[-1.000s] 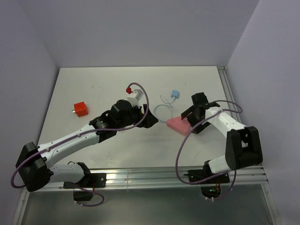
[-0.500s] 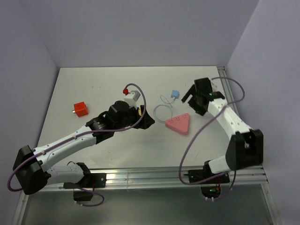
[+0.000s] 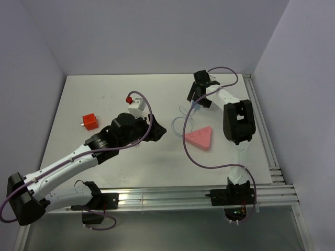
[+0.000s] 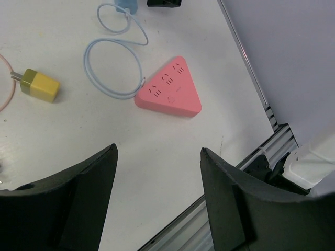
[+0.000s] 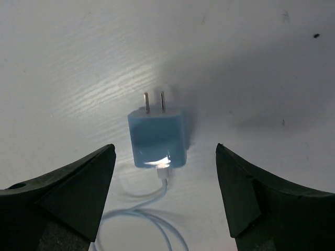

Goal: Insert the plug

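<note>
**Right gripper poised over the blue plug, before the grasp**

Right gripper (image 5: 165,157): fingers spread wide and holding nothing, one on each side of the blue plug (image 5: 156,137). The plug lies flat toward the far right corner, with its prongs (image 5: 147,102) pointing away from the wrist and its cable (image 5: 163,188) trailing back. For a sound grasp, descend centred and close on the body's two side faces, clear of prongs and cable. That leaves the prongs exposed for the pink power strip (image 3: 200,138), which sits nearer the front edge, well apart. Left gripper (image 4: 158,151): likewise spread and empty, above mid-table, with a yellow plug (image 4: 39,85) within its view.
</note>
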